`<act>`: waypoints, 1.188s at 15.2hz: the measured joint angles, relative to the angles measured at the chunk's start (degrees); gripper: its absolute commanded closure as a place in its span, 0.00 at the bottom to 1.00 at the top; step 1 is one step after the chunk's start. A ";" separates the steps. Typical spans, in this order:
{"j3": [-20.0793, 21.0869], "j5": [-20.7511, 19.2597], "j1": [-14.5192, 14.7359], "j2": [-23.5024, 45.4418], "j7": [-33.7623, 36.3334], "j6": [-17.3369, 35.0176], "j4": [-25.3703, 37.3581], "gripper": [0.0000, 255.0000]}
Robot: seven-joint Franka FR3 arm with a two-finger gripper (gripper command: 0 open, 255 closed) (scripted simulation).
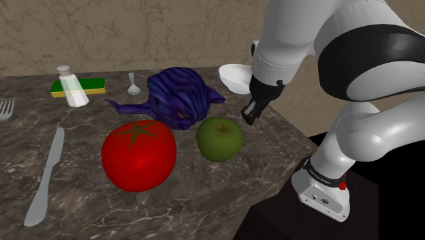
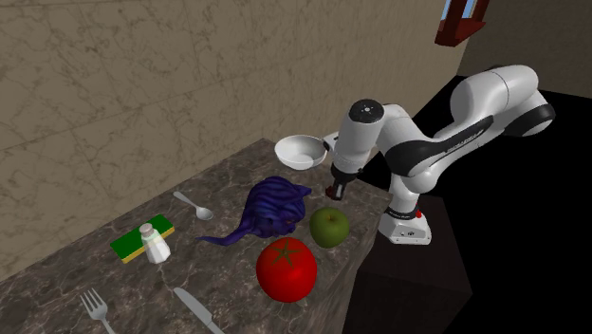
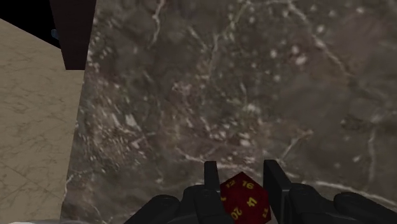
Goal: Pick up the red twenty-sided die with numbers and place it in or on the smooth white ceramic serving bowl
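A dark red twenty-sided die (image 3: pixel 243 196) with yellow numbers sits clasped between my two black fingers. My gripper (image 3: pixel 242 173) is shut on it and hangs above the dark marble tabletop (image 3: pixel 222 95). In the shoulder view the gripper (image 1: pixel 250 113) is just right of the green apple and in front of the white bowl (image 1: pixel 235 76). The bowl (image 2: pixel 299 150) stands at the table's far corner by the wall, with the gripper (image 2: pixel 334 193) a short way in front of it.
A green apple (image 1: pixel 219 138), a big red tomato (image 1: pixel 138 155) and a crumpled purple cloth-like thing (image 1: pixel 178 95) lie close by. Farther left are a spoon (image 1: pixel 133 84), a salt shaker (image 1: pixel 71 86), a green sponge (image 1: pixel 88 84), a knife (image 1: pixel 44 178) and a fork (image 1: pixel 5 108). The table's edge (image 1: pixel 272 184) drops off beside the stand.
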 measured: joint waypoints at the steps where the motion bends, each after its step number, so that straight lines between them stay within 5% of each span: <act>1: -0.25 -0.12 -0.02 -0.13 -0.15 -0.64 0.53 1.00; 18: -3.85 -3.12 -1.80 0.81 -2.77 -12.32 13.42 1.00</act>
